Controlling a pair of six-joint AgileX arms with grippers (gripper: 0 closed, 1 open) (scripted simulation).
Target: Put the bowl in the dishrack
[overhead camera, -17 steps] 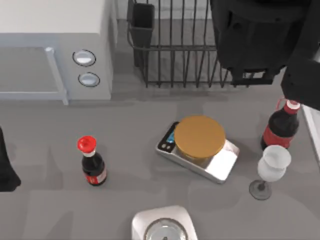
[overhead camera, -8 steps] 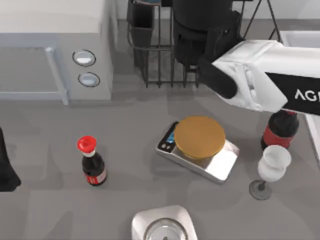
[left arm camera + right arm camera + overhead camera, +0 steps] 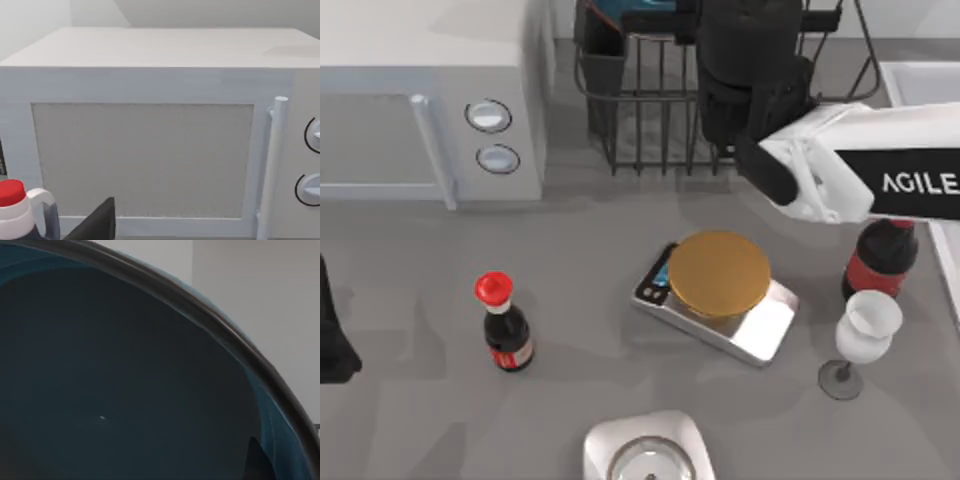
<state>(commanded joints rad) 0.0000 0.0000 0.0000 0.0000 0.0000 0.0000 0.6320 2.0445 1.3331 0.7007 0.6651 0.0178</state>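
The teal-blue bowl [image 3: 625, 8] with its dark rim peeks in at the far edge of the top view, above the back of the black wire dishrack [image 3: 640, 130]. My right arm reaches in from the right, its black wrist over the rack, and my right gripper [image 3: 665, 15] is shut on the bowl. In the right wrist view the bowl's dark teal inside [image 3: 125, 380] looms very close, tilted, with one dark fingertip [image 3: 256, 462] at its rim. My left gripper [image 3: 330, 345] is parked at the table's left edge.
A white microwave [image 3: 420, 90] stands at the back left beside the rack's utensil cup [image 3: 603, 50]. A scale carrying an orange disc [image 3: 718, 272] sits mid-table. A small red-capped bottle [image 3: 505, 330], a cola bottle [image 3: 880, 260] and a white goblet [image 3: 865, 330] stand around it.
My right arm has swung left from the back right corner to over the dishrack, carrying the bowl, whose teal edge now shows at the far edge. The left arm has not moved.
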